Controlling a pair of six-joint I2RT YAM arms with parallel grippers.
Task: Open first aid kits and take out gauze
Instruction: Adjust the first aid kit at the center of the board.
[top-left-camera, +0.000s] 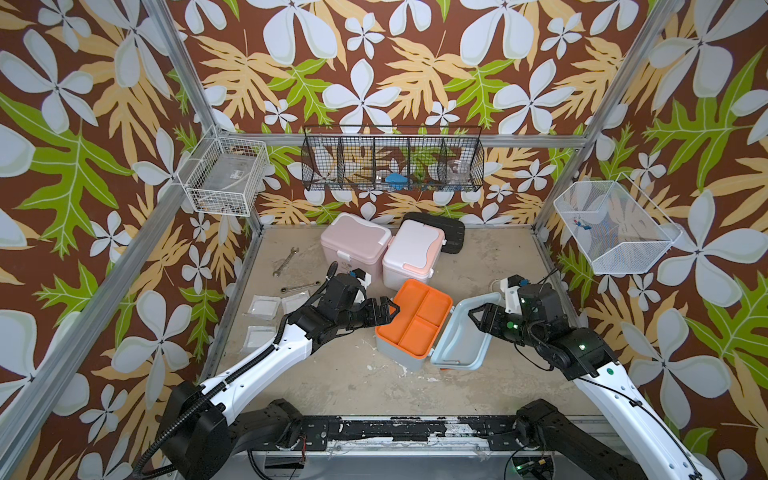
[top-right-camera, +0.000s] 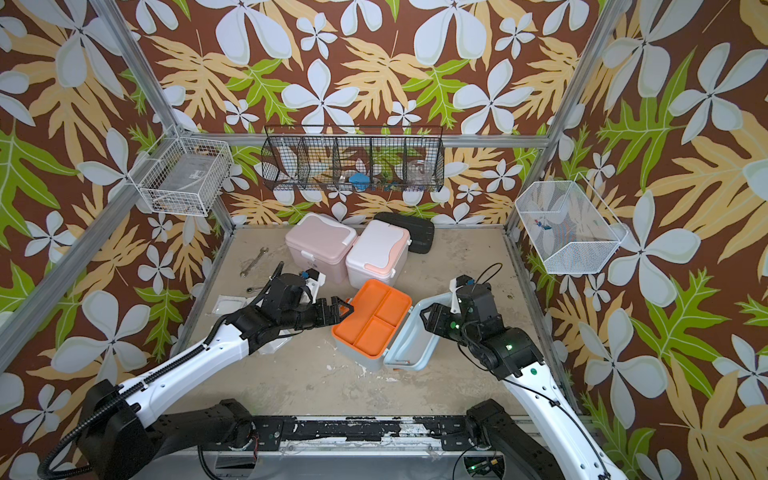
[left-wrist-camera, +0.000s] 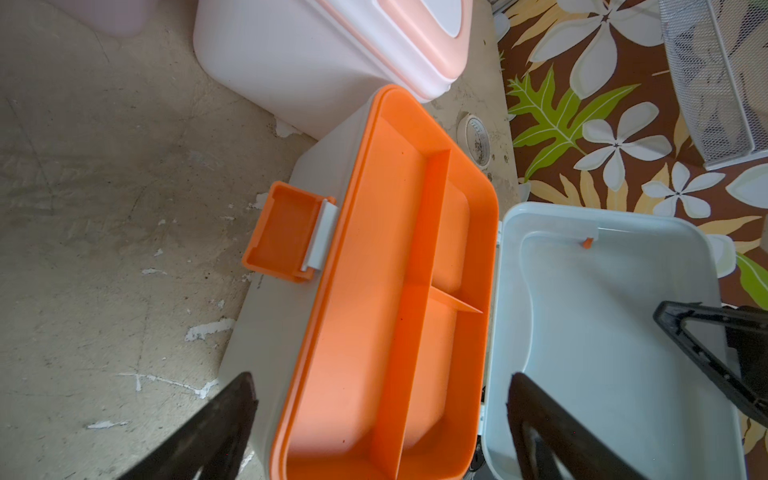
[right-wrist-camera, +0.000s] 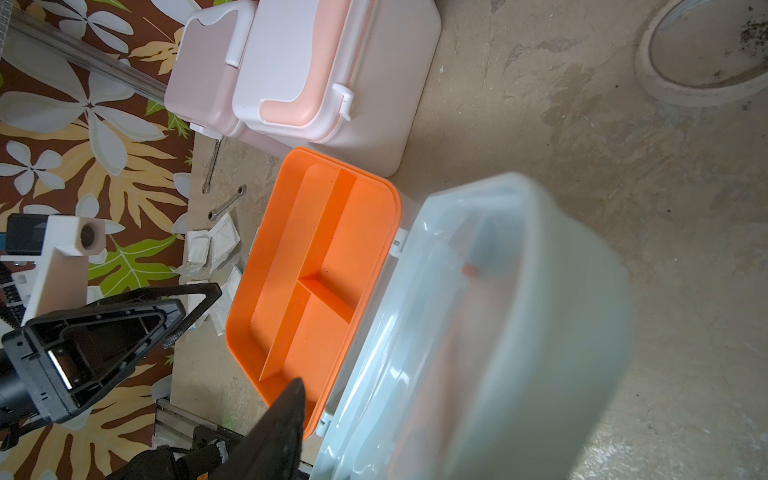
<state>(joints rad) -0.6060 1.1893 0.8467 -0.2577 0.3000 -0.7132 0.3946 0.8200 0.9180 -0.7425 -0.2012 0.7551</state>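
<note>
Over the table's (top-left-camera: 374, 386) middle, the left gripper (top-left-camera: 392, 315) hangs with its jaws wide apart and nothing between them, its tips just beside the latch side of the blue kit (top-left-camera: 399, 359). Across that kit, the right gripper (top-left-camera: 476, 319) is part open around the rim of the lid (top-left-camera: 461, 347). One finger hangs on the lid's inner side; in the right wrist view the other is hidden behind it. The lid stands swung back on its hinge, tilted away from the box. An orange tray (top-left-camera: 415, 318) with three compartments sits in the box's mouth, and the orange latch (left-wrist-camera: 289, 235) is flipped outward.

Packets of gauze (top-left-camera: 263, 307) lie on the table beyond the left arm, near the left wall and well apart from the kits. Behind the blue kit, the pink kit (top-left-camera: 353, 241) and white kit (top-left-camera: 409, 253) stand side by side with their lids down. A black case (top-left-camera: 451, 237) lies behind the white kit. Two wrenches (top-left-camera: 286, 259) lie between the gauze and the pink kit.
</note>
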